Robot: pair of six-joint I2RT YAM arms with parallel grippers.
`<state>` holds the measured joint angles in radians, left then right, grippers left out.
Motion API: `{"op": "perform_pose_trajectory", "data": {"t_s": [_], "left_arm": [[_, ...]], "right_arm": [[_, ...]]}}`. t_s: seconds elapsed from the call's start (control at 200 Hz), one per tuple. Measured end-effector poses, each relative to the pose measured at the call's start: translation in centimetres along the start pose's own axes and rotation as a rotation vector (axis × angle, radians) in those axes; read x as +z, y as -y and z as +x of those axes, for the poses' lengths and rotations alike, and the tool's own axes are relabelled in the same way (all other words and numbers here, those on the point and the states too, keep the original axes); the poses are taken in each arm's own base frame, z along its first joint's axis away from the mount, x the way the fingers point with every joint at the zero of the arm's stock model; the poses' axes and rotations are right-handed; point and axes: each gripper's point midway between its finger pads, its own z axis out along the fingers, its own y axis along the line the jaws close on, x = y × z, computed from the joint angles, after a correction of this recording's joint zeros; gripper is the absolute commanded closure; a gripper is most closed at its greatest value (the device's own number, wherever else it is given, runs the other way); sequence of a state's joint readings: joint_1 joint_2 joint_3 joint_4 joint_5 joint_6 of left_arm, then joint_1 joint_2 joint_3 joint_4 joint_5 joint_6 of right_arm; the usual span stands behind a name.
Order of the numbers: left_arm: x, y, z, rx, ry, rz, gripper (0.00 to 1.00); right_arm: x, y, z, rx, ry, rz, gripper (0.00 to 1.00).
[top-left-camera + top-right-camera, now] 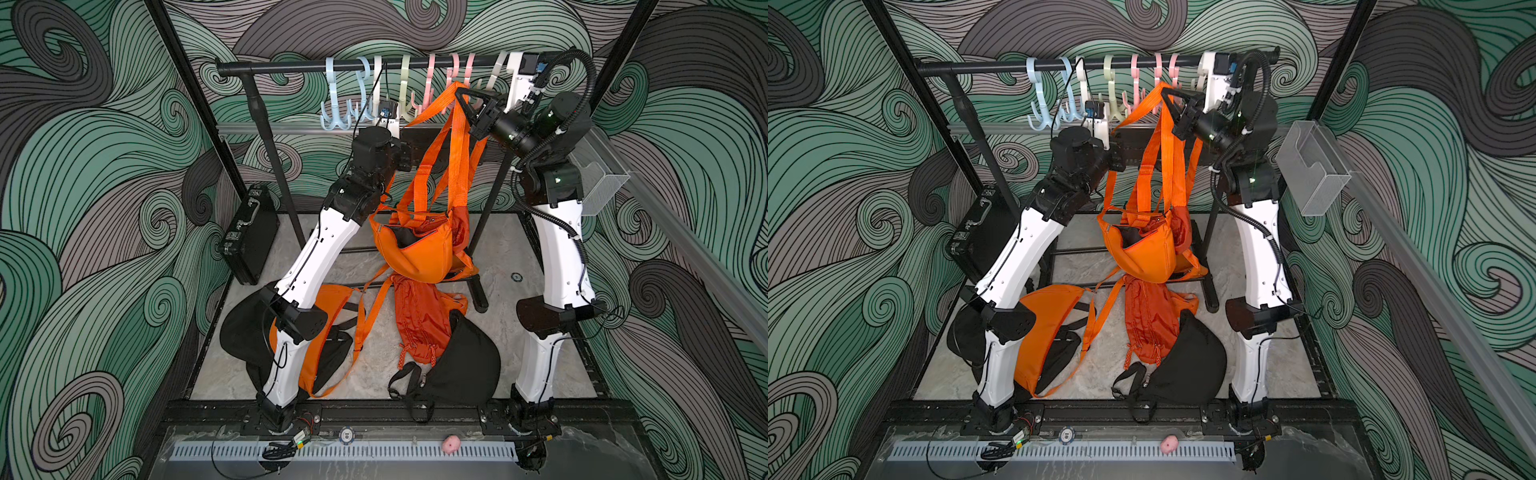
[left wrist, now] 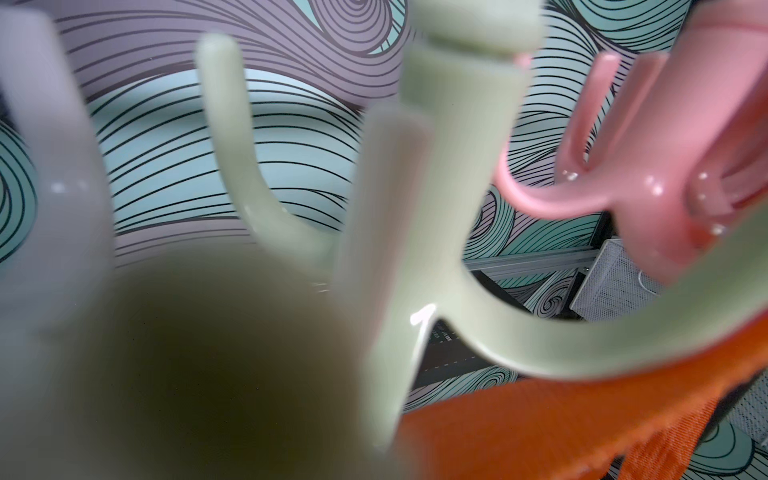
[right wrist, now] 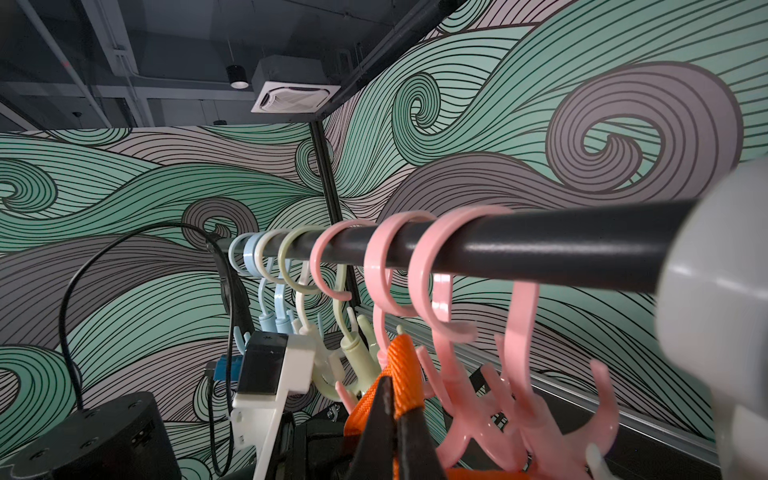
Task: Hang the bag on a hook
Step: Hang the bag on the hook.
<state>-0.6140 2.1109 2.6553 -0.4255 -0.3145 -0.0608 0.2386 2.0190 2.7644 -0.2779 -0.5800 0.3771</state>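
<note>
Pink lump (image 1: 451, 444) sat nearest me. I saw the right gripper (image 1: 462, 94) clamped on the strap (image 1: 457, 137) of the orange bag (image 1: 419, 257) by the pink hooks (image 3: 441, 299); left gripper (image 1: 409, 154) jaws together, grip unclear.

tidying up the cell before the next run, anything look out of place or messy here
The orange bag dangles lopsided, mouth gaping, its straps splayed out from the right pincer by the pink hooks. Beneath it spare bags lie heaped on the table, one partly under the left arm.
</note>
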Motion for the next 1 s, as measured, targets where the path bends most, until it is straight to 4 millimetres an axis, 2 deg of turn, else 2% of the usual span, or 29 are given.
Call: {"op": "perform_pose_trajectory", "data": {"t_s": [0.405,0.675,0.841,1.001], "left_arm": [[0.2,-1.4,-0.9,-0.029,0.036,-0.044,1.0],[0.2,-1.4,-0.6,-0.041,0.024,-0.045,1.0],[-0.1,-1.2,-0.5,-0.04,0.017,-0.04,1.0],[-0.5,-0.9,0.8,-0.029,-0.025,-0.036,1.0]], "right_arm": [[0.3,0.0,0.4,-0.003,-0.005,-0.003,1.0],[0.7,1.4,3.0,0.021,-0.058,0.022,1.0],[0.9,1.9,3.8,0.029,-0.071,0.028,1.0],[0.3,1.9,4.6,0.043,-0.089,0.038,1.0]]}}
